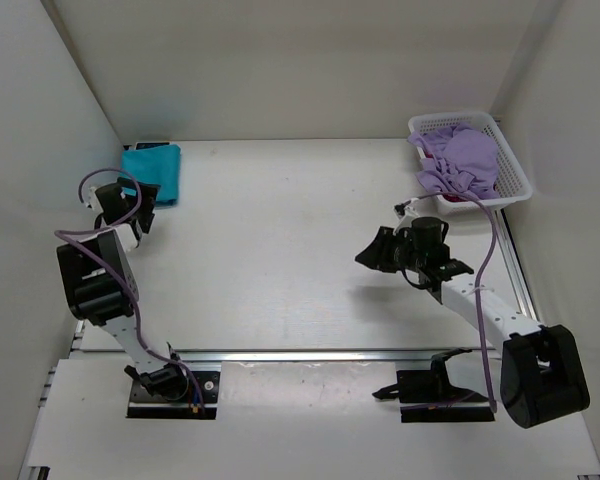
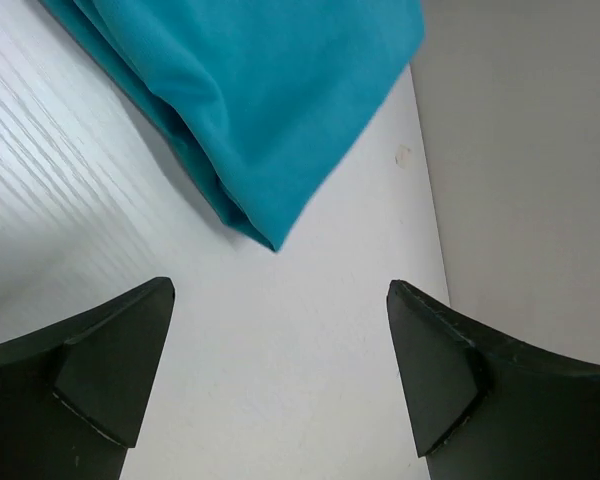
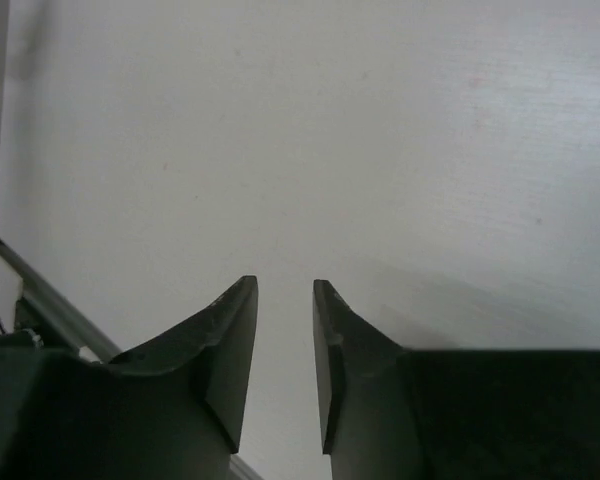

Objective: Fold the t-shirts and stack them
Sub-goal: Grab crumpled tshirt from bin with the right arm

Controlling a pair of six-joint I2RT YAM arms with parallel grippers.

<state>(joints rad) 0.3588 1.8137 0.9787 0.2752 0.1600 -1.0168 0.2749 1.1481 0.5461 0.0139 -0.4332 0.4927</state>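
Note:
A folded teal t-shirt (image 1: 152, 170) lies at the far left of the table. My left gripper (image 1: 143, 208) hovers just short of its near corner, open and empty. In the left wrist view the teal shirt (image 2: 260, 90) lies ahead of that gripper (image 2: 280, 310). A crumpled lavender t-shirt (image 1: 467, 158) fills a white mesh basket (image 1: 515, 180) at the far right. A sliver of dark red cloth (image 1: 448, 198) shows under it. My right gripper (image 1: 368, 257) is over bare table mid-right, its jaws a narrow gap apart and empty, as the right wrist view (image 3: 285, 290) also shows.
White walls enclose the table on the left, back and right. A metal rail (image 1: 330, 355) runs along the near edge by the arm bases. The left wall (image 2: 540, 150) stands close beside the teal shirt.

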